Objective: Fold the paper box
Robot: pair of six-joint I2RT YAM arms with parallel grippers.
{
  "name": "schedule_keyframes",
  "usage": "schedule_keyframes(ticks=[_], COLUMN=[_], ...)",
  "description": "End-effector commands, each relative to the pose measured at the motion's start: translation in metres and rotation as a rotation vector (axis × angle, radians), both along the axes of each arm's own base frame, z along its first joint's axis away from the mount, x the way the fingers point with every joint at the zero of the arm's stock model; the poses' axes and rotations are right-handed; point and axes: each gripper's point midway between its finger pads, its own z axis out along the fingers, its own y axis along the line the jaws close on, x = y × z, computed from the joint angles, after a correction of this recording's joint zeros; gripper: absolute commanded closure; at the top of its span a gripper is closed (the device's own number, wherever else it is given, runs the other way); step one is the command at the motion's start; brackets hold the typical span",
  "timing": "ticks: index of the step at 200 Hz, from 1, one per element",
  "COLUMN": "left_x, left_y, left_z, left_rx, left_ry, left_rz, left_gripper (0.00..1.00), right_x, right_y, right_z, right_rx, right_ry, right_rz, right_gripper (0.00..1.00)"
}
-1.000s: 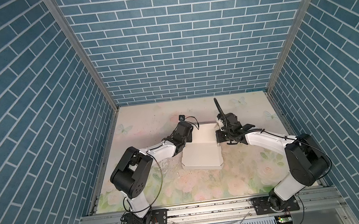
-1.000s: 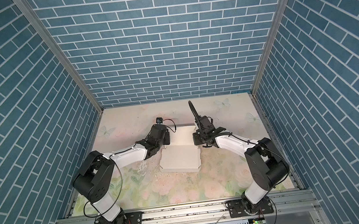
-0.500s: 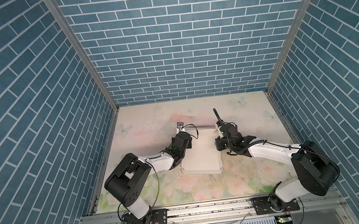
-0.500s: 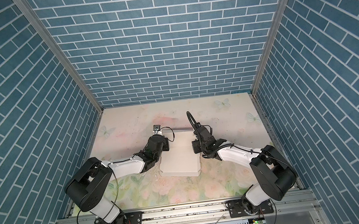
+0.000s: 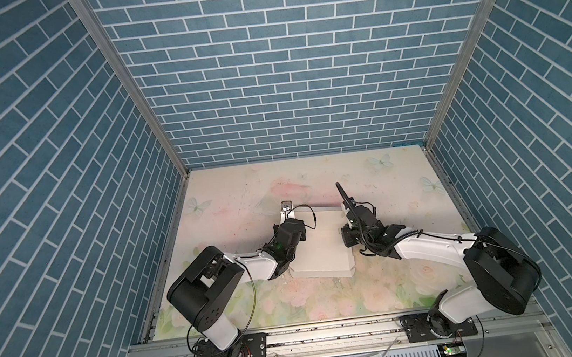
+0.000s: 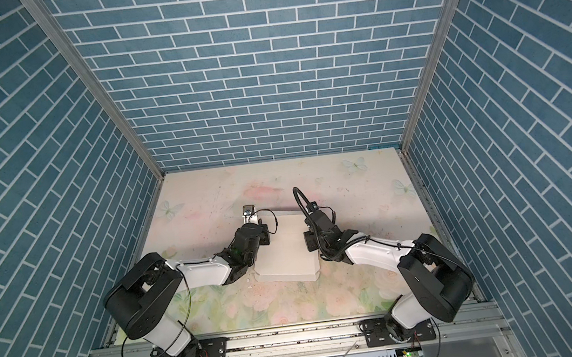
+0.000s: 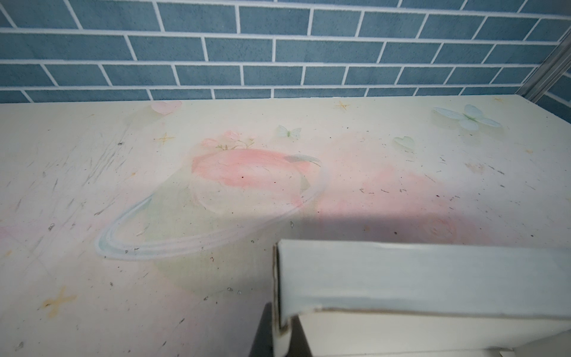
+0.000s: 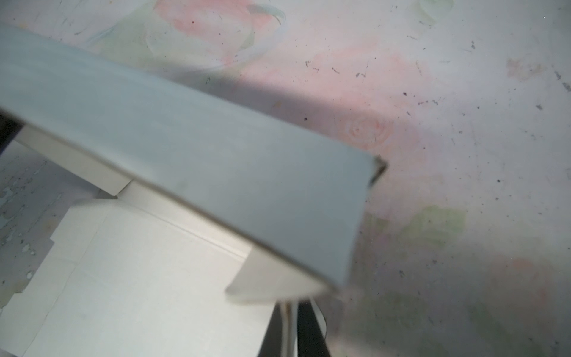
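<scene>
Probably light, thin and quick to crease, the paper box (image 5: 321, 241) sits centred on the table (image 5: 242, 191), left gripper (image 7: 279, 329) pinching its left wall and right gripper (image 8: 290, 327) its right wall, sensibly close to the folds.

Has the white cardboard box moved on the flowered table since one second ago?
Yes. In both top views the white cardboard box has slid slightly toward the front metal rail; its near edge now lies closer to that rail.

Blue brick with white grout running over walls (image 5: 287, 76), box (image 5: 322, 248) showing plain white, table (image 5: 235, 199) wearing pale pink-green florals, butterflies, dark specks.
</scene>
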Motion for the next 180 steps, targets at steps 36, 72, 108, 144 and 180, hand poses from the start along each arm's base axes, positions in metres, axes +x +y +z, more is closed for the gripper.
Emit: schedule_keyframes(ticks=[36, 72, 108, 144, 180], left_x=[-0.033, -0.034, -0.033, -0.033, -0.032], left_y=[0.012, 0.012, 0.013, 0.011, 0.01], left_z=[-0.057, -0.059, -0.06, -0.06, -0.06], left_rx=[0.123, 0.135, 0.141, 0.142, 0.143], left_ry=[0.174, 0.178, 0.181, 0.183, 0.187], left_rz=[-0.057, -0.062, -0.062, -0.064, -0.069], left_gripper=[1.0, 1.0, 1.0, 1.0, 1.0], right_x=[-0.022, -0.024, -0.029, -0.038, -0.049], right_y=[-0.002, -0.007, -0.014, -0.02, -0.047], right_z=[-0.022, -0.014, -0.002, 0.021, 0.043], right_rx=[-0.026, -0.01, 0.002, 0.036, 0.016], right_ry=[0.075, 0.051, 0.027, 0.002, -0.051], right_rz=[0.033, 0.02, 0.023, 0.036, -0.003], right_gripper=[0.85, 0.79, 0.65, 0.55, 0.54])
